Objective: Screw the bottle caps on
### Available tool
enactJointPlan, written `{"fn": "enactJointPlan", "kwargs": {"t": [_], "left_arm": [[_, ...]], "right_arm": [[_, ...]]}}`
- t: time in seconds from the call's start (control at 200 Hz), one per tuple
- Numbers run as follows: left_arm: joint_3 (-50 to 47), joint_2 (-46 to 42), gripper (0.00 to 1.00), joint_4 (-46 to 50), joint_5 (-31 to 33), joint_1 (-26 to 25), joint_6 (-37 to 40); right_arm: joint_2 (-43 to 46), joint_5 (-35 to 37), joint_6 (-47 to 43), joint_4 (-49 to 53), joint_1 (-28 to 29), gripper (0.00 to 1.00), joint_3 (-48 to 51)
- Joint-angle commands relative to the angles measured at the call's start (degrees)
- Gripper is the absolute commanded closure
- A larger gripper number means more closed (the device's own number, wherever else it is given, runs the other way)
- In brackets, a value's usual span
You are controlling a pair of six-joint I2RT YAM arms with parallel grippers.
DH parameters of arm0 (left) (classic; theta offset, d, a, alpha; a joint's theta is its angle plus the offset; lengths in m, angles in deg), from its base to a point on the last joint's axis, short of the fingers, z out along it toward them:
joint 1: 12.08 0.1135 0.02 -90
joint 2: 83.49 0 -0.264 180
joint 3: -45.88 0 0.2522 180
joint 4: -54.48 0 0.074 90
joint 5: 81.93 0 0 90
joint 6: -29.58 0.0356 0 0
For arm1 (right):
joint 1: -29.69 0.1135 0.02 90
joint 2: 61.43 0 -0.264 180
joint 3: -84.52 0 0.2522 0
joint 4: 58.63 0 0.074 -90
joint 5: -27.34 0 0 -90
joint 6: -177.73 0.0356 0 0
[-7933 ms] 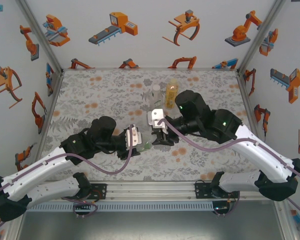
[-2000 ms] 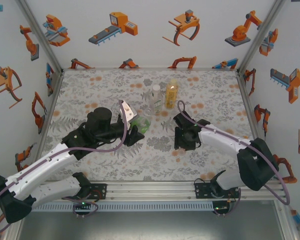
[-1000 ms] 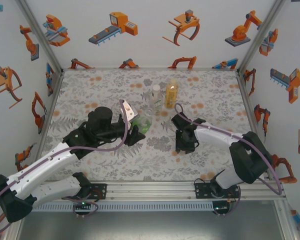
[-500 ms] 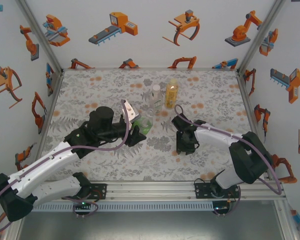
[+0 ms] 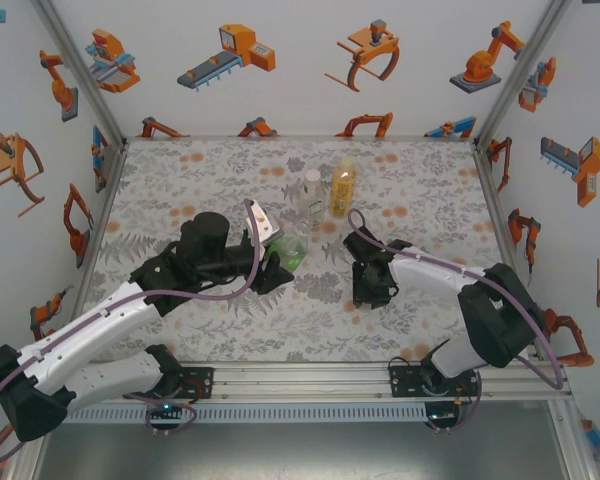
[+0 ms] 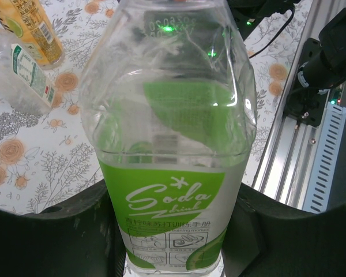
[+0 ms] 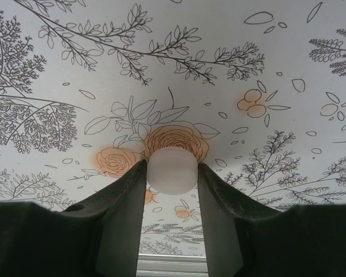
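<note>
Right gripper (image 7: 172, 166) straddles a pale bottle cap (image 7: 172, 174) lying on the table (image 7: 277, 86), right of centre. Left gripper (image 6: 173, 242) clamps the green soda bottle (image 6: 170, 115). Best to lift the cap level and seat it squarely before twisting.

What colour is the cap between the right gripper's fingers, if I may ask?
The cap is white; right wrist view shows it best.

Left gripper (image 5: 279, 263) holding green bottle (image 5: 290, 246), right gripper (image 5: 372, 293) down at floral table (image 5: 180, 180), possibly touching it, clear bottle (image 5: 312, 190) and amber bottle (image 5: 343, 185) upright side by side beyond.
</note>
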Motion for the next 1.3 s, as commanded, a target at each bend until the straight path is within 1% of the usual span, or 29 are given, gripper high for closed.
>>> {"fn": "enactJointPlan", "kwargs": {"t": [0.0,0.23,0.476,0.671,0.881,1.056,1.157,1.297], "left_arm": [[0.68,-0.85,1.0,-0.44,-0.98,0.27,-1.86],[-0.26,-0.47,1.0,-1.85,-0.27,0.23,-3.22],[0.11,-0.29,1.0,-0.73,-0.14,0.27,-2.98],[1.06,-0.35,1.0,0.59,0.34,0.27,-2.18],[0.32,-0.13,1.0,1.5,0.13,0.27,-0.77],[-1.01,0.18,1.0,2.31,-1.43,0.27,2.08],[-1.78,0.78,1.0,2.54,-4.08,0.27,5.39],[-1.83,2.43,1.0,3.66,-8.44,0.18,10.07]], "right_arm": [[-1.18,2.1,-0.91,-1.66,-0.21,0.6,1.86],[-0.08,3.01,-1.86,-1.37,-0.26,0.58,1.93],[-0.42,2.34,-2.26,-3.54,-0.26,0.57,3.77],[-0.86,1.48,-1.87,-2.75,-0.3,0.62,3.29],[-0.28,1.45,-2.22,-0.01,-0.26,0.72,0.41],[4.77,0.66,-4.55,1.55,-0.26,0.8,-2.73],[9.32,-3.55,-8.21,-0.49,-0.26,0.83,-3.45],[18.12,-10.12,-13.15,-4.45,-0.26,0.88,-3.56]]}}
